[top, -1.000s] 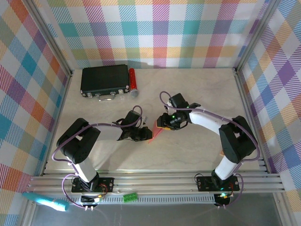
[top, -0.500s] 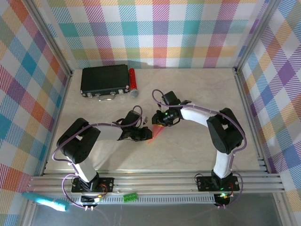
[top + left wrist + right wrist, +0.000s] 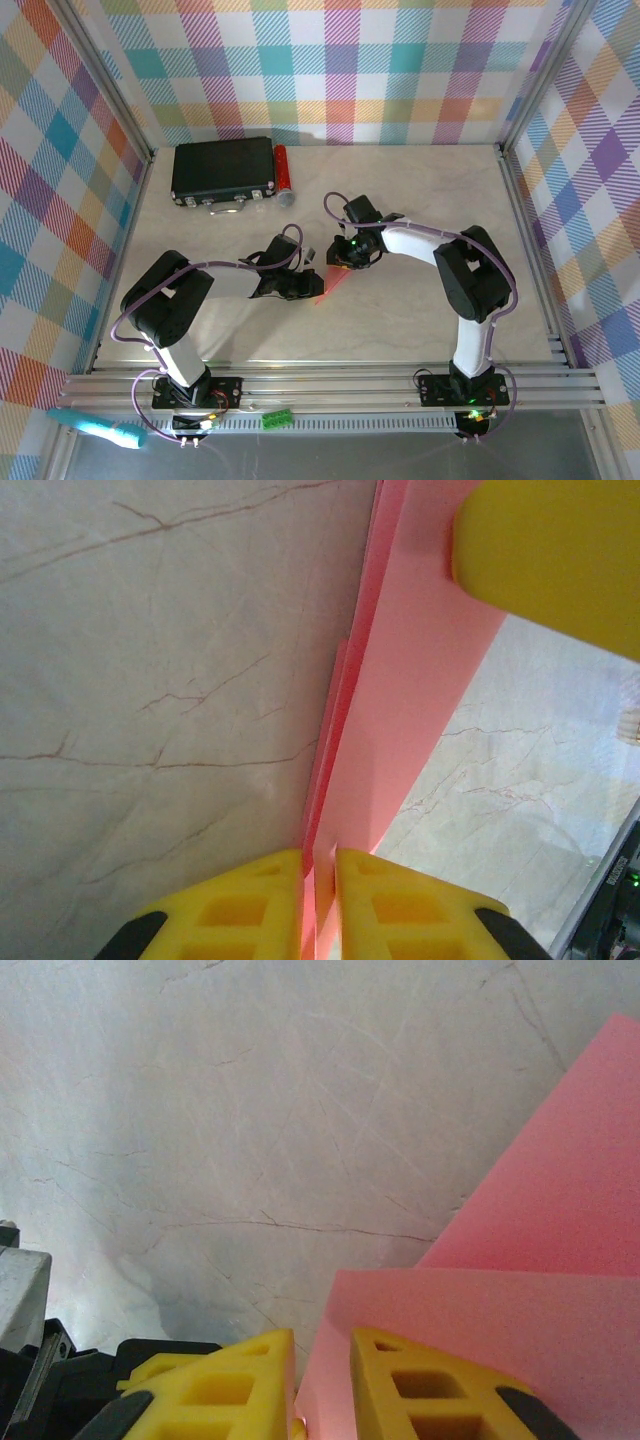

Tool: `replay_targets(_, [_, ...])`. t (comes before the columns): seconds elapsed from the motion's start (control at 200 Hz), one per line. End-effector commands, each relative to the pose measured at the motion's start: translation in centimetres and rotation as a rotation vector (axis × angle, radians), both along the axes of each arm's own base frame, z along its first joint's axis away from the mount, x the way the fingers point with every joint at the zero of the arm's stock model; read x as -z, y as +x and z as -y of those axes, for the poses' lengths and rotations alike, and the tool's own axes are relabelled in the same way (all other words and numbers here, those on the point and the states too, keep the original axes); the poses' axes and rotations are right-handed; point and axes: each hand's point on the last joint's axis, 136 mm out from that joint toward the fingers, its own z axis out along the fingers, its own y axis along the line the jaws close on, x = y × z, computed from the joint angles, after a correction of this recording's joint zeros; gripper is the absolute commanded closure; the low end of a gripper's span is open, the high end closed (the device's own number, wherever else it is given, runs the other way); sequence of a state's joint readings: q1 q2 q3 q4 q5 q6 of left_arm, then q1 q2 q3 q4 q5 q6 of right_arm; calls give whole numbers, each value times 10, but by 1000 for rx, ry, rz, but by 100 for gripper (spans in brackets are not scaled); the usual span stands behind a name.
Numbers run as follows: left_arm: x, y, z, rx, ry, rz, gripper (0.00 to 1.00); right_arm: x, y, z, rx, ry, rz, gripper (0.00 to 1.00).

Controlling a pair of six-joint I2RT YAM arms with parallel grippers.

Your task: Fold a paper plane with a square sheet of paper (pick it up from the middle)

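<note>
The square sheet of paper [image 3: 333, 283] is folded into a narrow pink-red wedge and stands on edge near the table's middle. My left gripper [image 3: 312, 287] holds its left end. In the left wrist view the yellow fingers [image 3: 240, 905] of the left gripper [image 3: 318, 865] pinch the layered paper [image 3: 400, 710], which runs away along a long crease. My right gripper [image 3: 338, 266] meets the paper from above right, and one of its yellow fingers [image 3: 550, 550] presses the far end. In the right wrist view the right gripper [image 3: 322, 1350] is still part open around the corner of a pink flap [image 3: 500, 1310].
A black box [image 3: 222, 168] lies at the back left, with a small red cylinder [image 3: 282, 172] with a grey end beside it. The marble table [image 3: 420, 200] is walled by metal frame rails and checked panels.
The right gripper has swung left and slightly back onto the paper, and its jaws have narrowed around the flap. The left gripper and its grip have stayed still.
</note>
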State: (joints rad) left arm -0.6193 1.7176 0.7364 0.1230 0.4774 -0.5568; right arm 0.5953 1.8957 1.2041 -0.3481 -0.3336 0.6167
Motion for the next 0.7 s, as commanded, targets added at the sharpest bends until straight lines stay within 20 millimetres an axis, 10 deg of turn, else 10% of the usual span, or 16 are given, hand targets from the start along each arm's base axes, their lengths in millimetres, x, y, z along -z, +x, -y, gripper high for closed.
replay_targets(0.0, [31, -17, -18, -4, 110, -84, 84, 13, -5, 4, -4, -4, -34, 78])
replay_targets(0.69, [34, -18, -20, -9, 121, -95, 84, 20, -15, 16, -1, 7, -18, 80])
